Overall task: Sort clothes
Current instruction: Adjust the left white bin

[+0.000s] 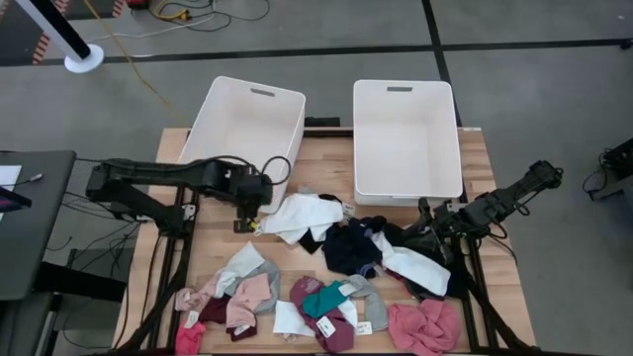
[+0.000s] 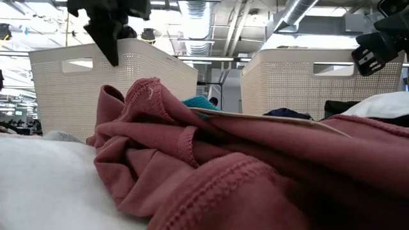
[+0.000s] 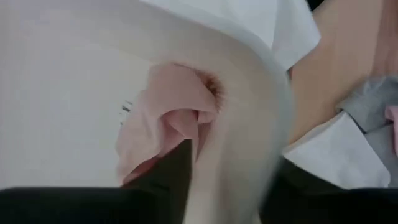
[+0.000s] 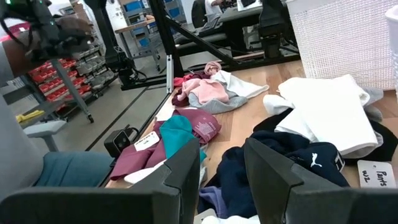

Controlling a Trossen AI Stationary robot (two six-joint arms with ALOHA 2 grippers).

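Dozens of small clothes are lying spread across the near half of the table, and one more is already in the left bin as far as I can see. Closest to me a maroon garment is bunching up right at the table's edge, with a teal piece and a rosy pink one beside it.

Farther in, a navy garment and a white garment are heaped in the middle. The right gripper is hovering just over that heap's right side, its fingers standing partly apart with nothing between them (it looks to be waiting).

Beyond that, the left gripper is working at the near corner of the left bin. A pale pink garment is lying inside that bin, close to the white bin wall, but I cannot tell how wide that gripper is standing.

I judge the step in hand is gripping the left bin's rim to straighten the bin. The next move is calling for turning the bin straight by its rim. The right bin is standing farthest back.
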